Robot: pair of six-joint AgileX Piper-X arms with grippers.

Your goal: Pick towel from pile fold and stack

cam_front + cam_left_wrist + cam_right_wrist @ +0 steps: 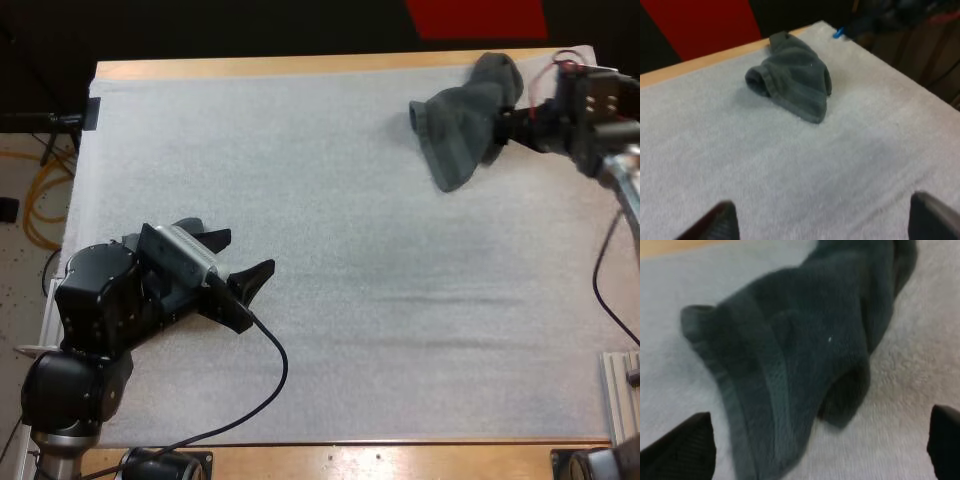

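- High view: the crumpled towel [462, 125] shared the white mat [330, 300] with another grey cloth, partly hidden under the left arm, so picking, folding and stacking all seemed left to do.
- Left jaws, at 8 o'clock on the table [300, 68], stood wide open and empty.
- The towel lay at 1 o'clock, by the far edge.
- Right jaws, at 2 o'clock, were spread wide above the towel, not pinching it.
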